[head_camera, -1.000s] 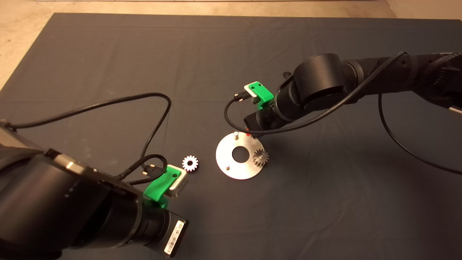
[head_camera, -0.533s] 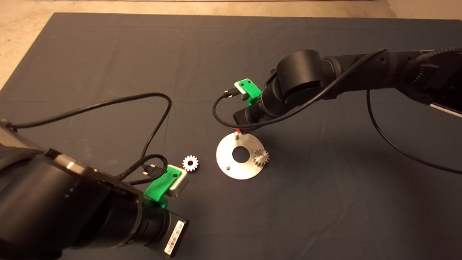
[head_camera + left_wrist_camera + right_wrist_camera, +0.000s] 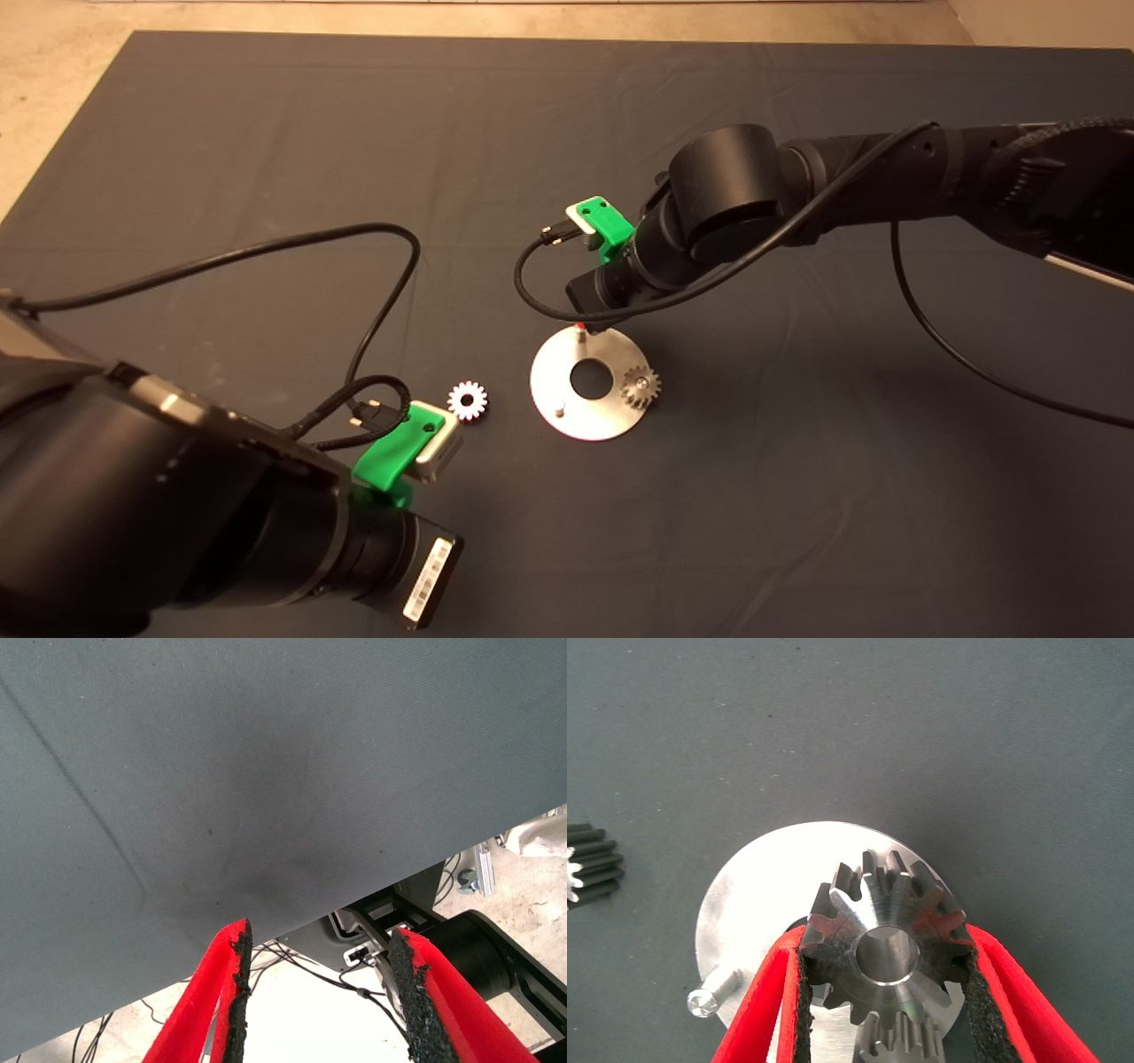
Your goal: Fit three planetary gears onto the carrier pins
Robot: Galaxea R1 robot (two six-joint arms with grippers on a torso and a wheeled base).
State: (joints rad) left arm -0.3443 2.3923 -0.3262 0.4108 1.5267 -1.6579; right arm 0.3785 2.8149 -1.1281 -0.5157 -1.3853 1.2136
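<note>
- right gripper [image 3: 884, 992] clamped on a grey gear [image 3: 884, 943], over the disc's [image 3: 589, 421] far pin [image 3: 578, 330]; seating unclear
- second gear [image 3: 640, 386] apparently pinned; silver gear [image 3: 467, 400] on mat [image 3: 266, 133]
- left gripper [image 3: 314, 992] parked lower left, fingers apart, empty

Dark grey gear [image 3: 886, 948], silver disc [image 3: 554, 372], red fingers [image 3: 766, 1010], charcoal mat [image 3: 266, 133]

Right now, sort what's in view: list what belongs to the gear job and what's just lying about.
Job:
- disc with pegs, two bare
- gear on a peg
- gear gripped in right gripper, above the disc
- silver gear on the mat
- left gripper, open, parked near the mat's edge

Lying about:
- mat
- cables
</note>
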